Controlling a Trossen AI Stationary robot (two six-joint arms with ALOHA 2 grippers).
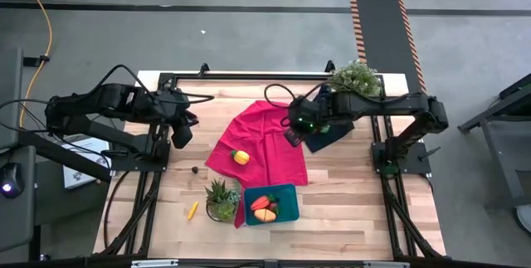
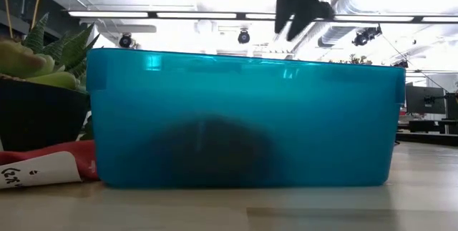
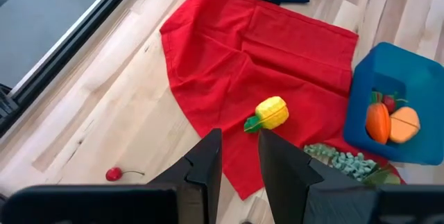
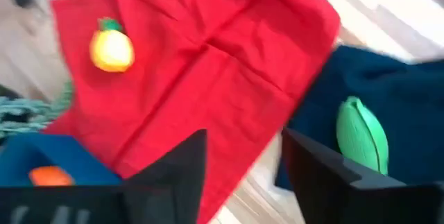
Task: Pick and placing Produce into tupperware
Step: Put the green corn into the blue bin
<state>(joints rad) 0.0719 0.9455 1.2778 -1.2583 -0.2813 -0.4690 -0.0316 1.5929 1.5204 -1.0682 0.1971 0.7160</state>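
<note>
Although the green oval (image 4: 362, 139), lying on the navy cloth (image 4: 409, 106) beside the red cloth (image 4: 208, 64), looks light, rigid and slick, the right gripper (image 4: 239, 175), fingers spread, should probably pinch its narrow middle.

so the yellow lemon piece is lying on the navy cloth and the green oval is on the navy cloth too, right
Not quite. The yellow lemon piece lies on the red cloth, as the high view and both wrist views show. The green oval does lie on the navy cloth, seen in the right wrist view.
</note>
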